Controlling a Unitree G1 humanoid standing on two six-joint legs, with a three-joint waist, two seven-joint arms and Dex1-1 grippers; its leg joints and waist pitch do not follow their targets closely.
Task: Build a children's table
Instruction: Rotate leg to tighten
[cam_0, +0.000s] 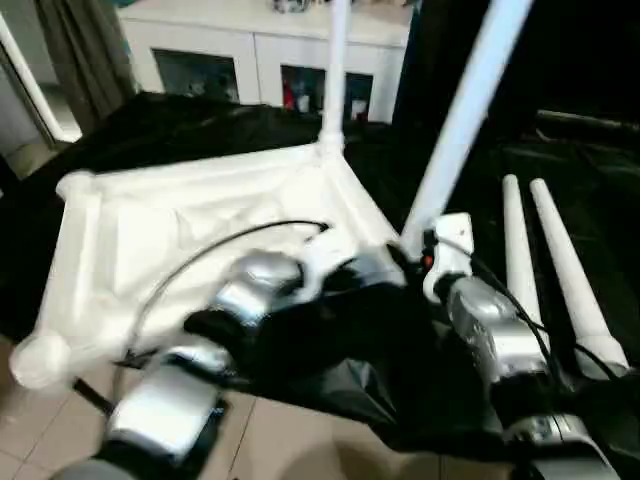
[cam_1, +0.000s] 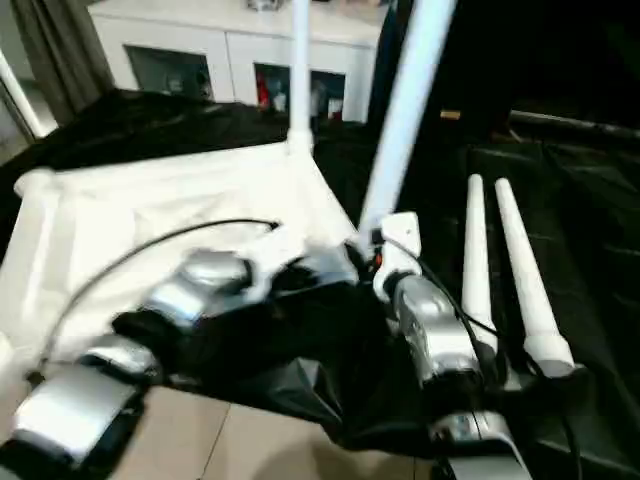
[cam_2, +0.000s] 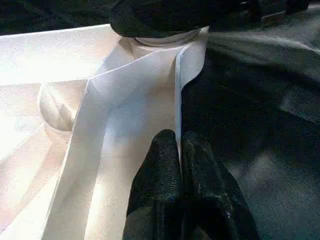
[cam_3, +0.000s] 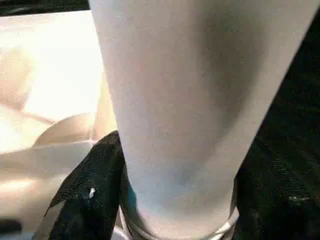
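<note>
A black cloth (cam_0: 180, 125) is spread over the work surface, and its near edge is seen hanging in folds above a floor (cam_0: 290, 445) of pale tiles. The white ribbed table top (cam_0: 170, 235) is laid upside down directly on the cloth, with round sockets at its corners. Two loose white legs (cam_0: 545, 265) are laid side by side on the cloth, just beside each other and apart from the top, on the robot's right.

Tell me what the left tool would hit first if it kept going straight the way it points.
Probably the corner socket of the tabletop, where the right tool grips the slanted leg. The left tool points along the rim toward it; depth is uncertain.
</note>
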